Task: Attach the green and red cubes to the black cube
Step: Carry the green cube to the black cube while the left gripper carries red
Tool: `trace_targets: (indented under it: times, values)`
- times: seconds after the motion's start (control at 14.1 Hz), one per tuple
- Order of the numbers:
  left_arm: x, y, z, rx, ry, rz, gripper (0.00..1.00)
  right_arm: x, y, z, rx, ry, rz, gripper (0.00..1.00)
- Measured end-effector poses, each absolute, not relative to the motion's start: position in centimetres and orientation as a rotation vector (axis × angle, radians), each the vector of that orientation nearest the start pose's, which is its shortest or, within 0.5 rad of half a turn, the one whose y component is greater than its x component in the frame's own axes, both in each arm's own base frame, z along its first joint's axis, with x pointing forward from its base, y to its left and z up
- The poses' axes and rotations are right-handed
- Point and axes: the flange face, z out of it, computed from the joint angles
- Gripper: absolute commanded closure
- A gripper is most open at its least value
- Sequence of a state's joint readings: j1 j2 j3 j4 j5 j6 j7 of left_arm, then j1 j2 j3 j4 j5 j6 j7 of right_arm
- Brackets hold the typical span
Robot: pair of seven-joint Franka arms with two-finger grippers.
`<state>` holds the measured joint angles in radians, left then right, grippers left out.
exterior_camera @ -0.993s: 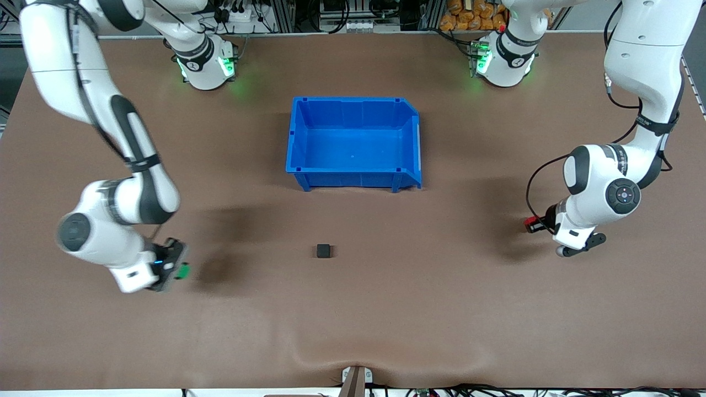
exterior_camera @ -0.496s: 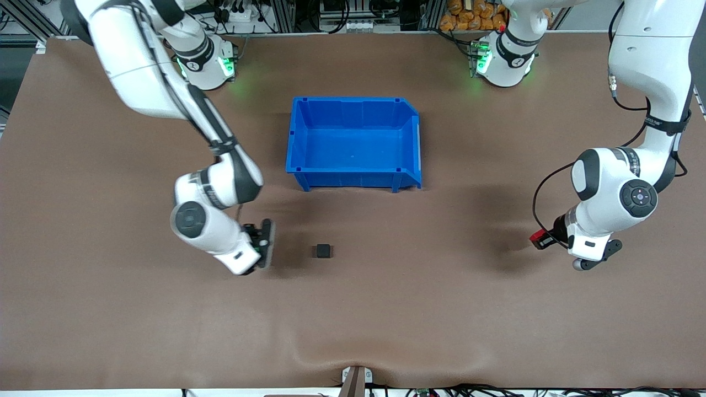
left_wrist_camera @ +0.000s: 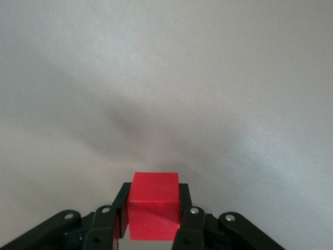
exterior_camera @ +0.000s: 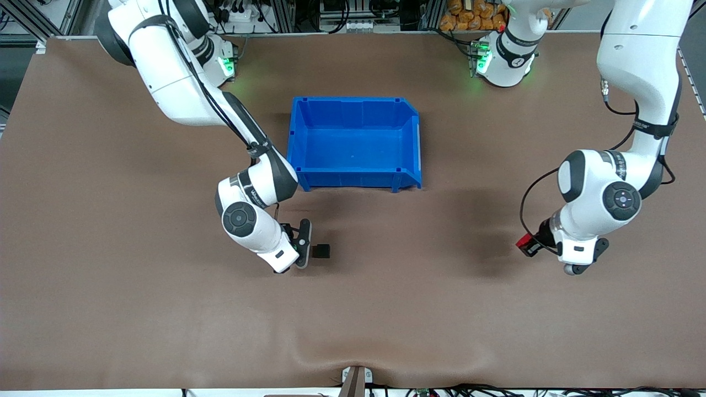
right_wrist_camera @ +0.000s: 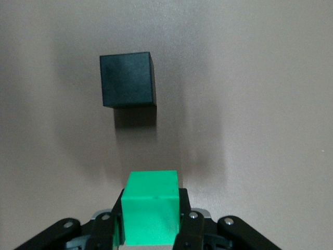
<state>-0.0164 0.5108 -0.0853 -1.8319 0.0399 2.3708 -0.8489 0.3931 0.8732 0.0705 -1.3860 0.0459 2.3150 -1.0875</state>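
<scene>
Green cube [right_wrist_camera: 151, 215] clamped in right pincer [right_wrist_camera: 151, 229] beside black cube [exterior_camera: 320, 251]; left pincer [left_wrist_camera: 152, 229] grips red cube [left_wrist_camera: 153, 213].

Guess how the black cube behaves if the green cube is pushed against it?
The black cube probably slides rather than rolls: flat faces, sitting free on the smooth table. It looks small and rigid, likely light, so the green cube in the right gripper could shove it away. An off-centre push may spin it.
</scene>
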Motion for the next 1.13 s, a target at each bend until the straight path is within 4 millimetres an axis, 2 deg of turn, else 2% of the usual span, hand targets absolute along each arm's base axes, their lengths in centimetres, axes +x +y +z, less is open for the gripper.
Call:
trace_targets:
  times: [0.14, 0.35, 0.57, 0.71, 0.78, 0.85, 0.99, 1.13]
  values:
    - [64.5, -8.4, 25.6, -2.913, -1.246, -0.029, 1.0, 66.2, 32.7, 18.8, -2.264, -2.069, -0.122, 0.94]
    - [63.9, -12.3, 25.7, -2.856, -1.38, -0.026, 1.0, 65.2, 34.7, 18.8, -2.283, -2.041, -0.118, 0.93]
    - [64.6, -13.6, 26.5, -2.809, -1.508, -0.051, 1.0, 64.1, 37.2, 18.4, -2.284, -2.038, -0.124, 0.92]
    - [64.9, -14.7, 26.5, -2.778, -1.577, -0.054, 1.0, 63.7, 38.9, 18.3, -2.28, -2.044, -0.161, 0.88]
    - [64.8, -15.7, 26.4, -2.766, -1.603, -0.053, 1.0, 63.7, 39.7, 18.3, -2.284, -2.04, -0.178, 0.73]
    - [64.7, -16.7, 26.4, -2.757, -1.624, -0.054, 1.0, 63.5, 40.6, 18.3, -2.286, -2.037, -0.197, 0.01]
    - [64.4, -19.1, 26.6, -2.746, -1.655, -0.056, 1.0, 62.9, 42.7, 18.2, -2.285, -2.034, -0.233, 0.0]
    - [63.8, -21.0, 26.8, -2.728, -1.689, -0.053, 1.0, 62.4, 43.9, 17.8, -2.28, -2.037, -0.243, 0.0]
